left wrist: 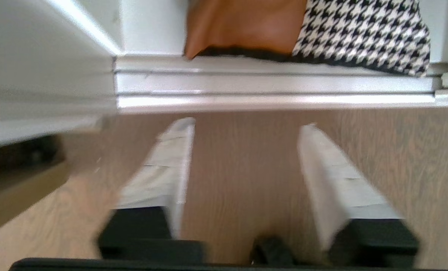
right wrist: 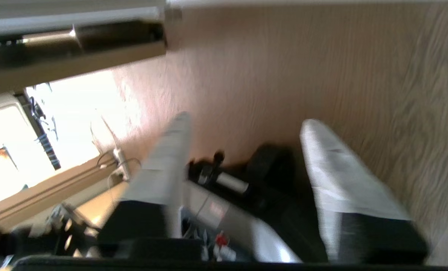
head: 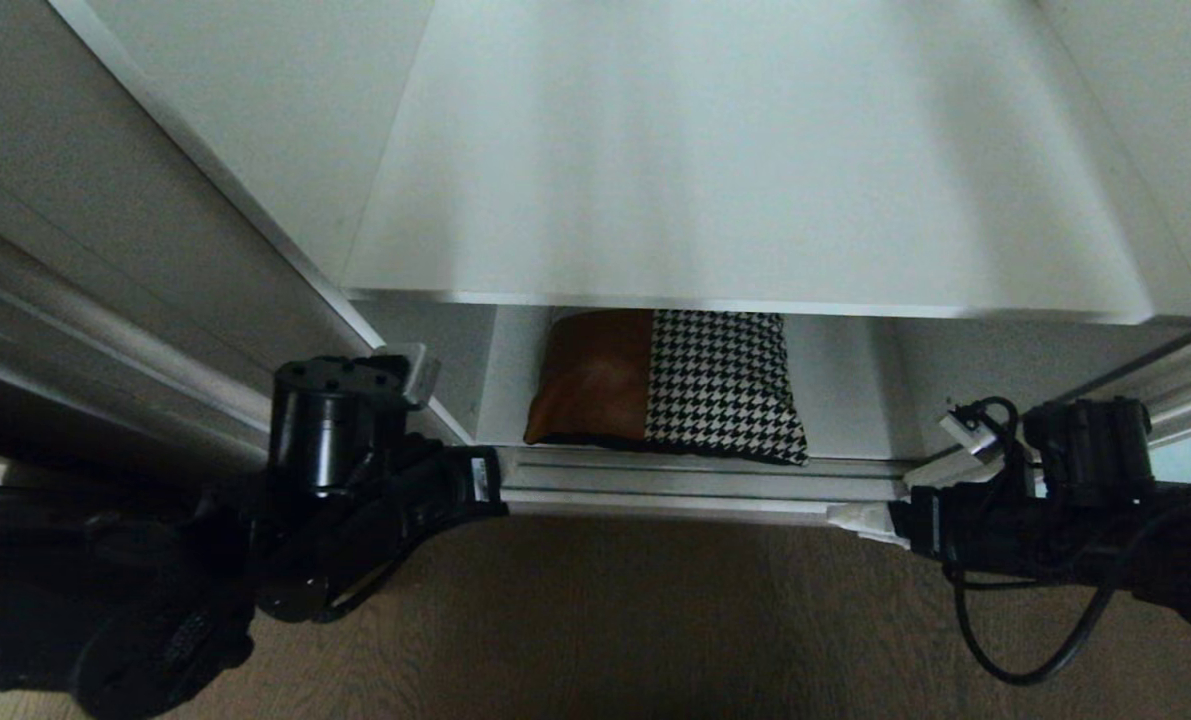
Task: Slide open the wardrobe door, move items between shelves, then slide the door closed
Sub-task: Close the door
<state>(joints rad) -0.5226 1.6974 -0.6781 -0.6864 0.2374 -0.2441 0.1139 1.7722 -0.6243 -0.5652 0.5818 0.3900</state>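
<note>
Wooden floor before an open wardrobe.
Left gripper [left wrist: 246, 165] and right gripper [right wrist: 242, 165], both apart and empty, hover outside; cushion [head: 667, 385] lies on the bottom shelf [head: 855, 420]; moving and closing probably remain.

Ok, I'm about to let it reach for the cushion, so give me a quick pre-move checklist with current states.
1. Wardrobe opening clear in front of cushion: ok.
2. Cushion lying on the bottom shelf, near its front edge: ok.
3. Left gripper open, empty, over the floor: ok.
4. Right gripper open, empty: ok.
5. Upper shelf free to take the cushion: ok.
6. Right gripper aimed at cushion: not ok, cushion not in its wrist view.
</note>
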